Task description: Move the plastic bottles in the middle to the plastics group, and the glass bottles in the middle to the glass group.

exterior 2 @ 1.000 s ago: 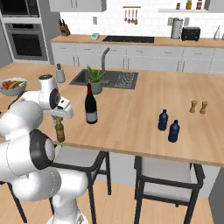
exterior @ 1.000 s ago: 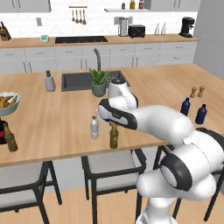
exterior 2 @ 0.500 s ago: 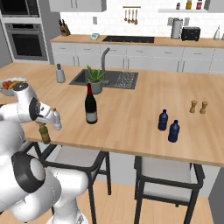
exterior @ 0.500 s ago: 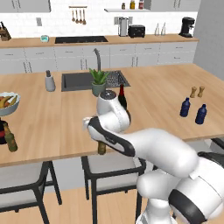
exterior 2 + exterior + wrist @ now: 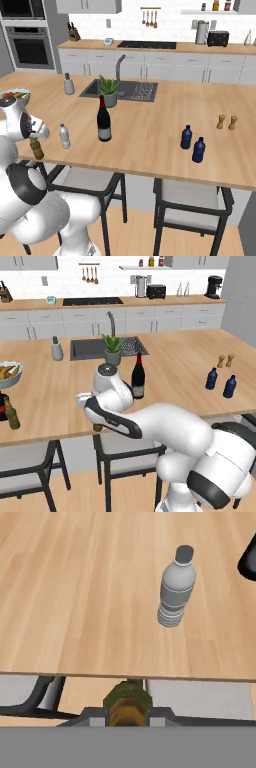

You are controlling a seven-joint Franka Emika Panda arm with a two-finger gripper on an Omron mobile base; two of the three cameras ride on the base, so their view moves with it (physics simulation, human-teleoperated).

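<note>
Fingers (image 5: 127, 716) clamped on the beer bottle (image 5: 36, 148): carry it upright along the desk's (image 5: 150, 135) front edge to the glass group (image 5: 7, 412)

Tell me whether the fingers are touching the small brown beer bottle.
Touching. In the hand view the fingers press against both sides of the beer bottle, with no gap visible.

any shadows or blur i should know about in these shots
Hand view: crisp, the clear ribbed plastic water bottle shows little shadow on the wooden counter. Right base view: soft, and the tall dark wine bottle casts almost no shadow.
</note>
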